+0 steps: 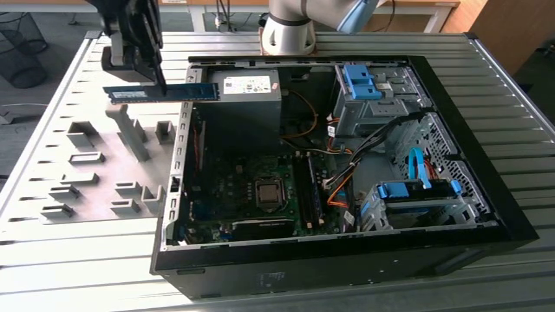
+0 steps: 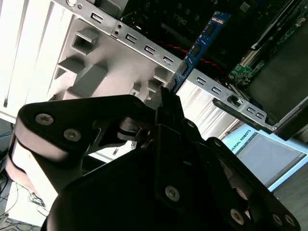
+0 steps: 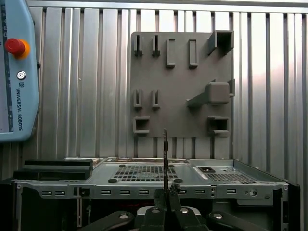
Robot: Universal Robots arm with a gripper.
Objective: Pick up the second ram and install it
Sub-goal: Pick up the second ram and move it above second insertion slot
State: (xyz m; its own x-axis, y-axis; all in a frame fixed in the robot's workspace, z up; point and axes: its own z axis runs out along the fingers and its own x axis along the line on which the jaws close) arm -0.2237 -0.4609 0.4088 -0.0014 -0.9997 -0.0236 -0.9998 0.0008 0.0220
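Observation:
In the exterior view the second ram (image 1: 160,93), a thin bluish-green stick, hangs level in the air above the grey holder plate (image 1: 95,169) and the case's side wall at the exterior view's left. My gripper (image 1: 160,79) is shut on its middle from above. In the second wrist view the ram (image 2: 199,45) juts out from between the black fingers (image 2: 168,103) toward the open case. The first wrist view has the ram (image 3: 165,159) edge-on, rising from the gripper (image 3: 165,195). The black motherboard slots (image 1: 308,192) lie inside the case, well apart from the ram.
The open computer case (image 1: 485,182) fills the middle of the ribbed metal table (image 1: 520,84). Inside are the power supply (image 1: 247,88), blue drive brackets (image 1: 416,190) and loose cables. Upright grey holder blocks (image 1: 130,130) stand on the plate. A teach pendant (image 3: 17,72) lies on the table.

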